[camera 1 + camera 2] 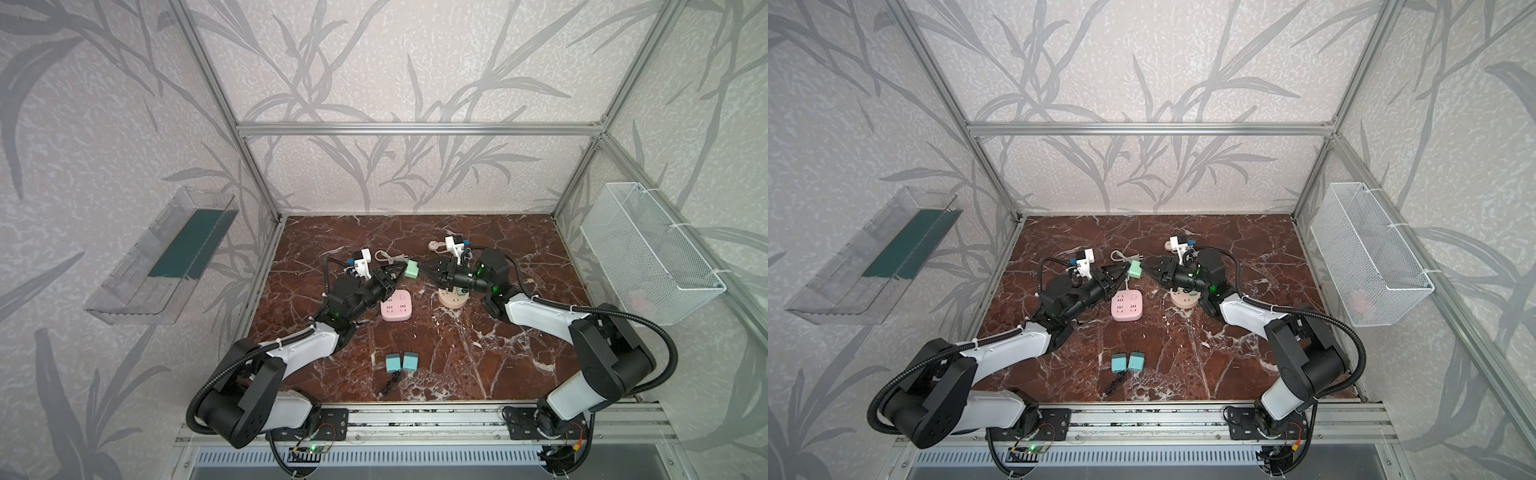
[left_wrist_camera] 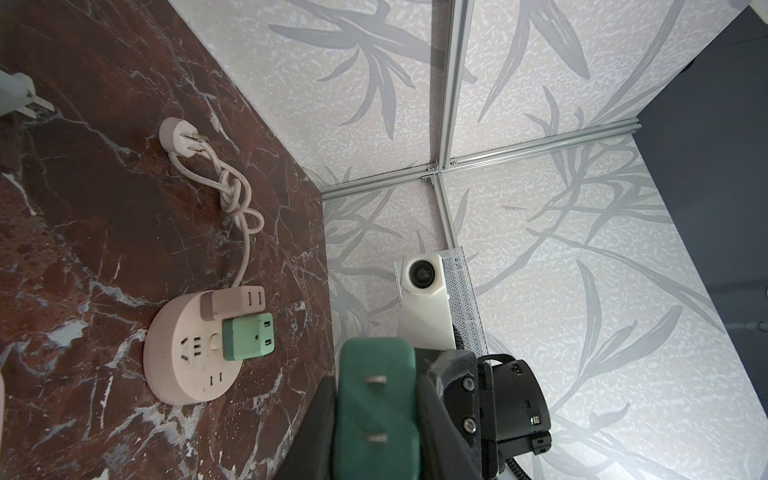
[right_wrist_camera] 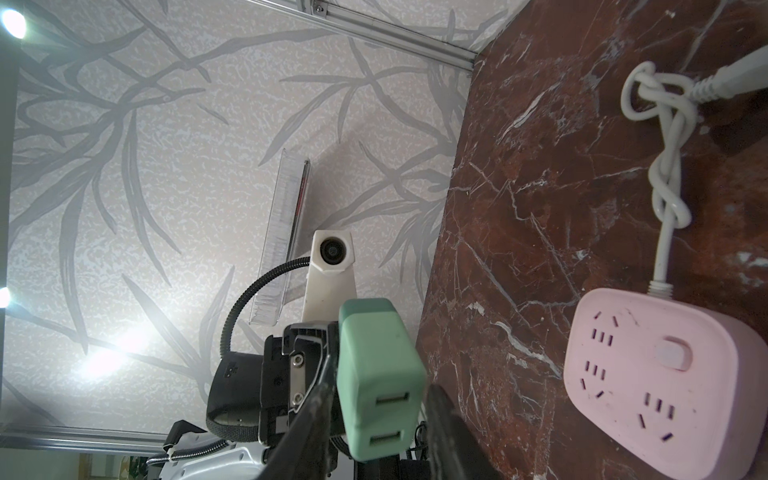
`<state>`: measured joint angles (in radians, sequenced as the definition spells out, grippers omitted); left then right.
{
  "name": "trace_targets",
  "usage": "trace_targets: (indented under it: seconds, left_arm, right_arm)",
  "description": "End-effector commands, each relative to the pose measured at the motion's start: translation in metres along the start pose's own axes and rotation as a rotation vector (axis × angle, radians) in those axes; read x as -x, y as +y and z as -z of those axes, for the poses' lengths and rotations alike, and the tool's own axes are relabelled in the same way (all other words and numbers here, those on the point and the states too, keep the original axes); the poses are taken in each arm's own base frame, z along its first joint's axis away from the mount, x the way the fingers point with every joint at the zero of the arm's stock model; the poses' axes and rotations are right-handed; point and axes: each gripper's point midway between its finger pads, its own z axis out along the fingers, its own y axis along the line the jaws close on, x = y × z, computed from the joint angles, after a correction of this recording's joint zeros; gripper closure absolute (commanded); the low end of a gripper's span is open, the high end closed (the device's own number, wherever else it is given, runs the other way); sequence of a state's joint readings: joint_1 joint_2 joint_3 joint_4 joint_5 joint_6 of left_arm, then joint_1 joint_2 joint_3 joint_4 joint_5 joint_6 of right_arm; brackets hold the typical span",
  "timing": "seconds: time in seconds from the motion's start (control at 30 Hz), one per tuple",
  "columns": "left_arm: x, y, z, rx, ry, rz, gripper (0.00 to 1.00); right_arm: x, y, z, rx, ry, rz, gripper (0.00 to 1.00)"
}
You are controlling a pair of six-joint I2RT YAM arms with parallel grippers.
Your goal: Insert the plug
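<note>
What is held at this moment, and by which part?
The mint-green cube-shaped charger plug hangs in mid-air: the left gripper pinches the sides of its pronged end; the right gripper flanks its USB-port end, firm contact unclear.

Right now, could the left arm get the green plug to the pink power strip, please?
Probably yes: the pink power strip lies close beside the left claw, sockets bare; but the right claw is open around the green plug too.
</note>
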<state>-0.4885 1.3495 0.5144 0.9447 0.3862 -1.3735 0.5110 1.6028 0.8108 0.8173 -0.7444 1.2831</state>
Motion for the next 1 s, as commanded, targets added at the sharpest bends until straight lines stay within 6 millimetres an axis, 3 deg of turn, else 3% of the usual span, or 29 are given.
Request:
trace_targets:
  seconds: [0.0, 0.67, 0.97]
  left_arm:
    - [0.002, -0.010, 0.000, -0.059, -0.005, 0.018, 1.00]
    - [-0.001, -0.009, -0.002, -0.086, 0.010, 0.052, 1.00]
    - [-0.003, -0.008, -0.003, -0.087, 0.023, 0.056, 1.00]
  right_arm:
    - [-0.001, 0.014, -0.005, 0.053, 0.020, 0.032, 0.61]
    - [-0.005, 0.024, -0.018, 0.090, 0.051, 0.049, 0.64]
    - [-0.002, 0.029, -0.022, 0.097, 0.057, 0.067, 0.77]
